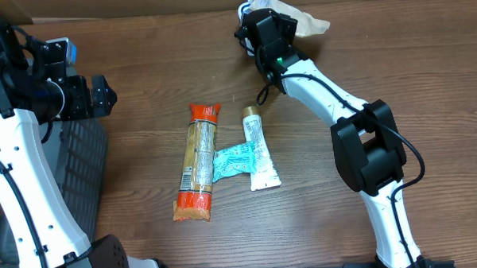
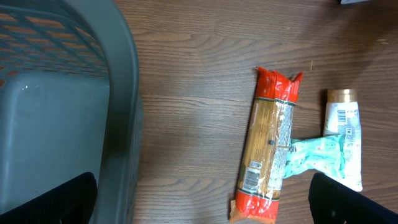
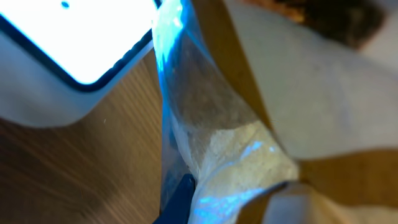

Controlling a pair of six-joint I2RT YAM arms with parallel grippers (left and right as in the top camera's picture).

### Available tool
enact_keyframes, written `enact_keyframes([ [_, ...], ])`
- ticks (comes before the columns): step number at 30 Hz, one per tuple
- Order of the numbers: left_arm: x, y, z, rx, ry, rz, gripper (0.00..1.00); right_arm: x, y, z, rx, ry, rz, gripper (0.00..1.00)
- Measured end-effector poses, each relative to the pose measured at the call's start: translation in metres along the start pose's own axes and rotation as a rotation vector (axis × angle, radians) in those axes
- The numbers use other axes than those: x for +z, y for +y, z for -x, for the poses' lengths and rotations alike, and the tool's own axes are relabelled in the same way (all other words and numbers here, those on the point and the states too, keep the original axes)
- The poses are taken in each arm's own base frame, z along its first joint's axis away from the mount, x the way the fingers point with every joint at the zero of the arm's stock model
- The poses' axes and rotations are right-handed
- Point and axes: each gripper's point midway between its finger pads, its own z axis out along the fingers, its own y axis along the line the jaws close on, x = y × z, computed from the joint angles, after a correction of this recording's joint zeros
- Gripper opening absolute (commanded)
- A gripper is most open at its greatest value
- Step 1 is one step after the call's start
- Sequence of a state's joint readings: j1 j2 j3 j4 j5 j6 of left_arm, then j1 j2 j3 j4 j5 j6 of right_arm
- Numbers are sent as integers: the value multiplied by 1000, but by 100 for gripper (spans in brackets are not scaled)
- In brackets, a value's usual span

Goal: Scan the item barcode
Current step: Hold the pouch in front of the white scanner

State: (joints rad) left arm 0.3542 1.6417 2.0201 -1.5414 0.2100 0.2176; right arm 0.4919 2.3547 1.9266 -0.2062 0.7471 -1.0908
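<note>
Jaws of right gripper (image 1: 256, 14) clamp crinkly clear-and-tan pouch (image 1: 306, 22); left gripper (image 1: 103, 94) spread wide.

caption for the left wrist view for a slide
Open left gripper overlooks grey basket, pasta packet, teal sachet and white tube

A brown wood grain is shown across the table (image 1: 140, 50). The long packet (image 1: 198, 163) is coloured orange-red at both ends, with a clear middle through which yellow-tan contents are seen. The tube (image 1: 259, 153) is printed white and capped in gold, and the small sachet (image 1: 235, 160) is patterned in teal and white. The basket (image 2: 62, 124) is moulded in grey with a lattice wall. Both arms (image 1: 325, 95) are finished in white with black joints. The bag (image 3: 230, 155) is seen as clear film over cream, tinted blue, beside a glowing white lit panel (image 3: 74, 37) edged in dark blue.
</note>
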Motion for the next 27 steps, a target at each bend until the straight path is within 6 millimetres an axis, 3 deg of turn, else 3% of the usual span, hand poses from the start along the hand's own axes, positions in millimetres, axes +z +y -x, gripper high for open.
enact_keyframes([
  [22, 0, 0, 0, 0, 0, 0, 100, 1, 6, -2, 74, 6, 18, 4],
  [27, 0, 0, 0, 0, 0, 0, 100, -11, 20, -12, 127, 33, 124, 4],
])
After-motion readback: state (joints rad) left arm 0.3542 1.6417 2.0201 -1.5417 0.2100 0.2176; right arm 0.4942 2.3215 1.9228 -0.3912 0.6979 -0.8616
